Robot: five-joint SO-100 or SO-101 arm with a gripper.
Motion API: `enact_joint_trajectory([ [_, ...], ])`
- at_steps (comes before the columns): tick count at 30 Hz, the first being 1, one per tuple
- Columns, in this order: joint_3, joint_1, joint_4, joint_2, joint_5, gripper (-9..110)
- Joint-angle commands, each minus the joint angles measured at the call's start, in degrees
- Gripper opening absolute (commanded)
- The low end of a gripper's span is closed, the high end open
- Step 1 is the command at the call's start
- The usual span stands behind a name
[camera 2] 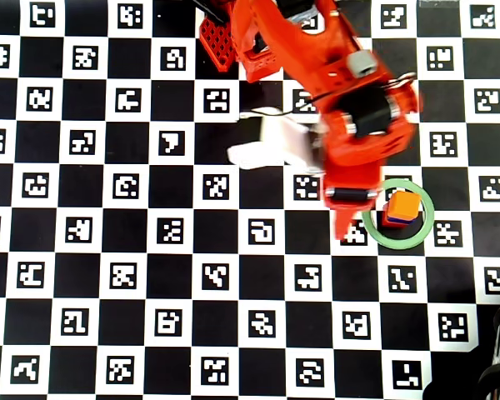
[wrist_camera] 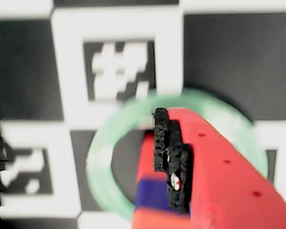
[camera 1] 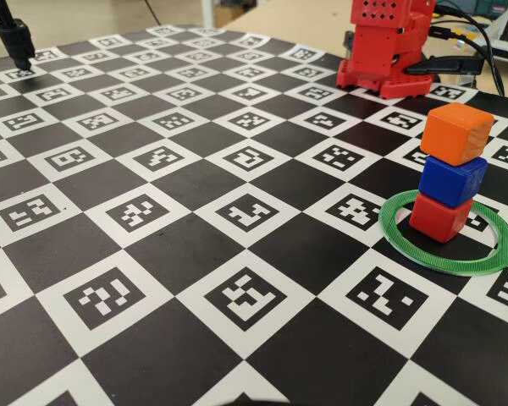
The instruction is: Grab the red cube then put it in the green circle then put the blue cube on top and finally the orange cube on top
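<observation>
Three cubes stand stacked inside the green circle: the red cube on the board, the blue cube on it, the orange cube on top, each slightly twisted. From above the orange cube, a sliver of the blue cube and part of the red cube show within the green circle. My gripper hovers just left of the stack in the overhead view. In the wrist view the gripper is open, holding nothing; its red padded finger is beside the red cube and blue cube.
The red arm base stands at the back right of the checkered marker board. A black post is at the far left corner, cables trail behind the base. A white piece is attached to the arm.
</observation>
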State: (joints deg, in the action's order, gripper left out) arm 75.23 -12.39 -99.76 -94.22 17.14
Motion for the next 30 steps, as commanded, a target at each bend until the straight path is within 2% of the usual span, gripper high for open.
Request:
enact_joint_trajectory([
  [1,2.7,4.3,-2.2,-6.4,-5.0,14],
  [6,11.9,7.7,2.8,-12.0,-10.0,5],
  [16,28.4,10.0,16.3,-23.7,-24.1,-6],
  [22,41.7,10.3,26.3,-34.2,-34.3,-6],
  [30,63.4,11.6,42.0,-51.9,-55.5,-6],
])
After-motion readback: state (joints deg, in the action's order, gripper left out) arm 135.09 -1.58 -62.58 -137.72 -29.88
